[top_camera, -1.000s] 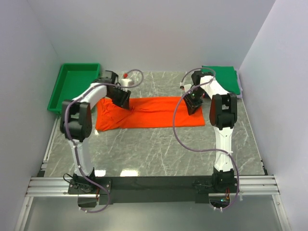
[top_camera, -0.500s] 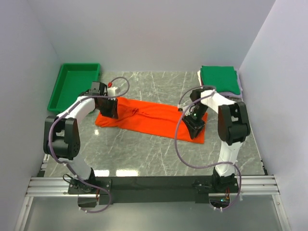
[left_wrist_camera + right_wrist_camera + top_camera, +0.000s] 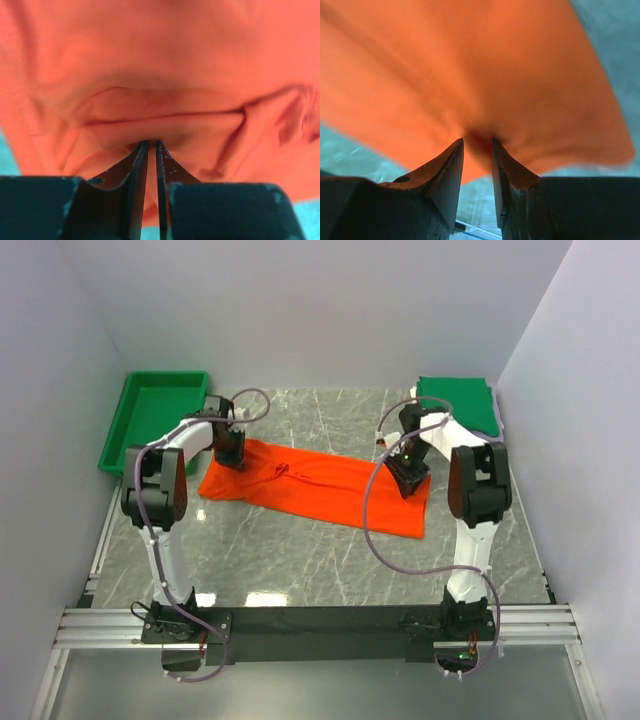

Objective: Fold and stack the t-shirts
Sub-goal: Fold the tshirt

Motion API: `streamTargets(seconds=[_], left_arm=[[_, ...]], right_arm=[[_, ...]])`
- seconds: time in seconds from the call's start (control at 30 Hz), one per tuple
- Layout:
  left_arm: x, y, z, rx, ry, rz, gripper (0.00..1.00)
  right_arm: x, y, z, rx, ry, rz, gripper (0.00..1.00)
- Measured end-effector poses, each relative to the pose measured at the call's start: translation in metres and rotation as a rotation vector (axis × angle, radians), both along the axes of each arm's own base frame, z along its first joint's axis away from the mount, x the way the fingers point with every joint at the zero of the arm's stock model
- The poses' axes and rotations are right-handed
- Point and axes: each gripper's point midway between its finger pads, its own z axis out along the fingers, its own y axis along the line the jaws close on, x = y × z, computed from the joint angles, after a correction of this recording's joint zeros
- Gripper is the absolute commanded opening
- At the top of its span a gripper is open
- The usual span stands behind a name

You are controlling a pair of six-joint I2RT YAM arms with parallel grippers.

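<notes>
Now the orange-red tee (image 3: 310,485) lies spread just right of the green tray (image 3: 150,420), the left gripper (image 3: 232,450) shut just above its end nearest the tray (cloth bunched), the right gripper (image 3: 410,478) part open above its end farthest from the tray

The orange t-shirt (image 3: 320,490) has swung from level to slanted, its right end dragged nearward

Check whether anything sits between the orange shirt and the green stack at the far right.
Nothing visible does: only bare table lies between the orange shirt and the green stack, apart from the right gripper above the shirt.
</notes>
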Motion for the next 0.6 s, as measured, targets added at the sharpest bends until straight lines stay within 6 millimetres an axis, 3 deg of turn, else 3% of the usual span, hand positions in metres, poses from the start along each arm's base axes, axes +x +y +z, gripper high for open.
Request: streamTargets(seconds=[0.1,0.23,0.4,0.47,0.6], left_arm=[[0.034,-0.002,0.002,0.010,-0.034,0.002,0.15],[0.086,-0.012,0.002,-0.006,-0.089,-0.027,0.18],[0.162,-0.036,0.010,-0.035,-0.239,-0.110,0.29],[0.169,-0.043,0.011,-0.043,-0.273,-0.134,0.33],[0.151,-0.048,0.018,-0.053,-0.296,-0.144,0.40]], right_arm=[[-0.002,-0.004,-0.020,-0.031,0.054,-0.001,0.35],[-0.008,-0.001,-0.020,-0.020,0.073,0.020,0.33],[-0.042,0.021,-0.020,0.046,0.147,0.099,0.33],[-0.065,0.041,-0.019,0.081,0.194,0.161,0.33],[-0.123,0.083,-0.015,0.167,0.313,0.305,0.33]])
